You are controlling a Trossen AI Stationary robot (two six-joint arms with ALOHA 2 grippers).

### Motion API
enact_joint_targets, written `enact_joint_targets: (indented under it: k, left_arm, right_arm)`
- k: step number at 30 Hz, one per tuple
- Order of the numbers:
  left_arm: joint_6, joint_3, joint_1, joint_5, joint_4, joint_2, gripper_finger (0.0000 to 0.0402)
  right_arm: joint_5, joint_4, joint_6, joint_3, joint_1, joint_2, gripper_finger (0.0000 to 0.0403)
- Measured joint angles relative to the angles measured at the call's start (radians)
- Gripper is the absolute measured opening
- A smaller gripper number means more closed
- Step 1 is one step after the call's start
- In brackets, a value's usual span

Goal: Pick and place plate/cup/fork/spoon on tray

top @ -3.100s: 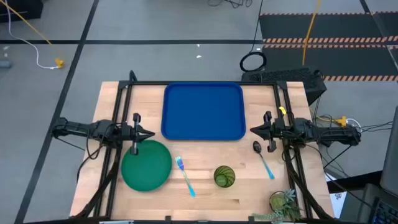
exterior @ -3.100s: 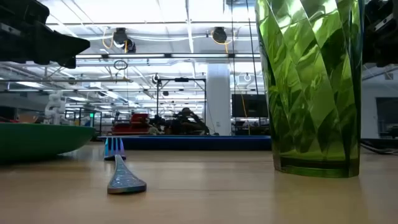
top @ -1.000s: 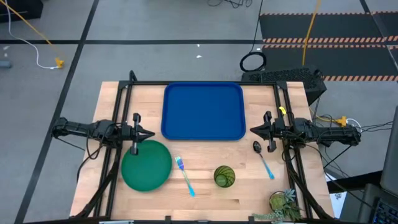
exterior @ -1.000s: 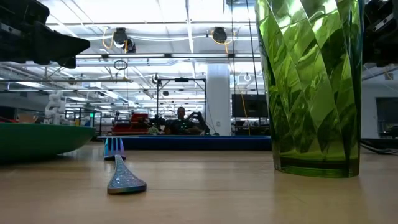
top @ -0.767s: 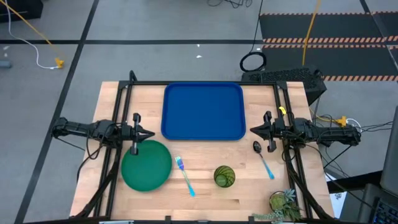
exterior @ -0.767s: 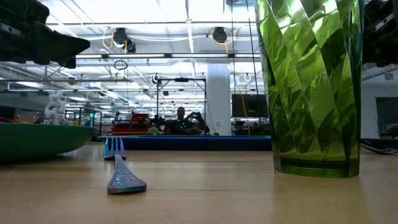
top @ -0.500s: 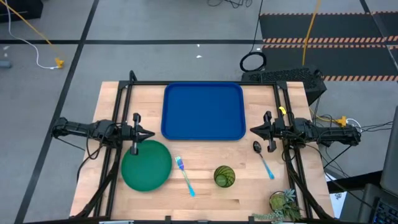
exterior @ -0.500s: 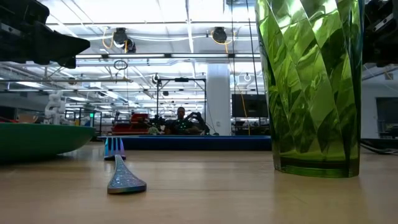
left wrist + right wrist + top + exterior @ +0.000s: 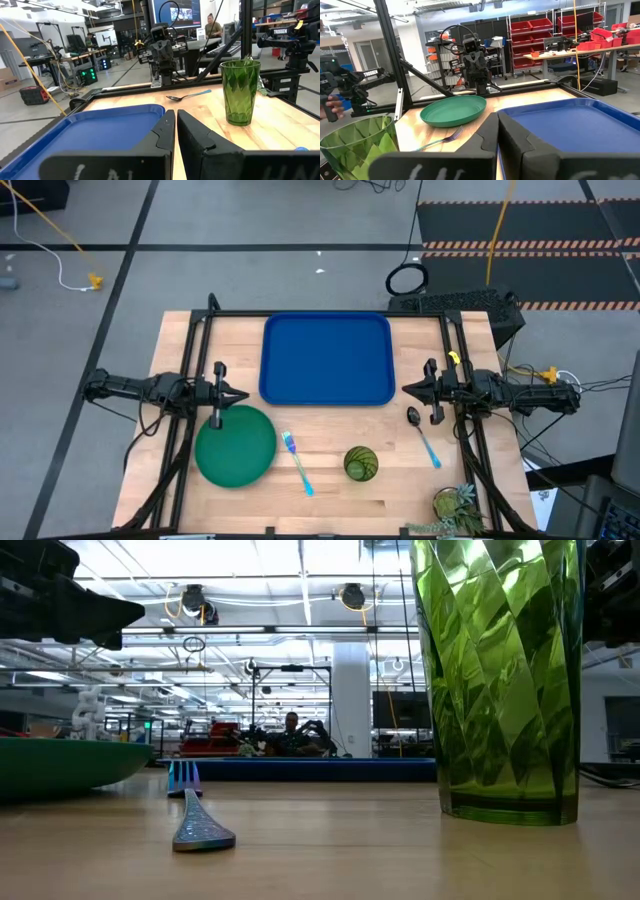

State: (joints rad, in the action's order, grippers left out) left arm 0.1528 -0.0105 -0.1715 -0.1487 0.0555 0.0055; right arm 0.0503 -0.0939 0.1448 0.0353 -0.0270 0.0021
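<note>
Left gripper [image 9: 243,395]: jaws together, at plate's [image 9: 235,445] far rim.
Right gripper [image 9: 407,390]: jaws together, nearest spoon [image 9: 424,437].
Spoon axis: near-far, bowl towards tray [image 9: 327,360].

Table [image 9: 400,480] was seen as pale, matt wood planks. Tray [image 9: 326,360] and plate [image 9: 235,446] looked like smooth plastic; cup [image 9: 497,680] was glossy, faceted, translucent. Fork [image 9: 198,825] head looked like shiny iridescent metal.

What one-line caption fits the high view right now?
Empty blue tray between two waiting arms; plate, fork, cup, spoon on table.
</note>
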Motion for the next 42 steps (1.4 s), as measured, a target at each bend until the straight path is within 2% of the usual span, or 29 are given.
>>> enact_joint_targets:
  k: [12, 20, 23, 27, 33, 38, 42]
  left_arm:
    - [-0.002, 0.0, 0.0, 0.0, 0.049, 0.0, 0.0024]
    - [-0.067, 0.0, 0.0, 0.001, 0.088, 0.0, 0.0024]
    - [-0.024, 0.0, 0.0, -0.004, 0.181, 0.004, 0.0024]
    - [-0.043, -0.012, -0.002, 0.019, 0.326, 0.02, 0.0024]
    - [-0.086, -0.158, -0.005, 0.117, 0.266, 0.124, 0.0024]
    - [-0.076, -0.33, -0.033, 0.123, 0.15, 0.297, 0.0024]
    - [-0.049, -0.461, -0.06, 0.124, 0.119, 0.451, 0.0024]
  right_arm:
    - [0.0, 0.0, 0.0, 0.0, 0.0, 0.0, 0.0]
    - [0.0, 0.0, 0.0, 0.0, 0.0, 0.0, 0.0]
    - [0.0, 0.0, 0.0, 0.0, 0.0, 0.0, 0.0]
    - [0.0, 0.0, 0.0, 0.0, 0.0, 0.0, 0.0]
    - [0.0, -0.009, 0.0, 0.0, 0.0, 0.0, 0.0]
    - [0.005, -0.016, 0.0, 0.0, 0.0, 0.0, 0.0]
    - [0.006, -0.05, 0.0, 0.0, 0.0, 0.0, 0.0]
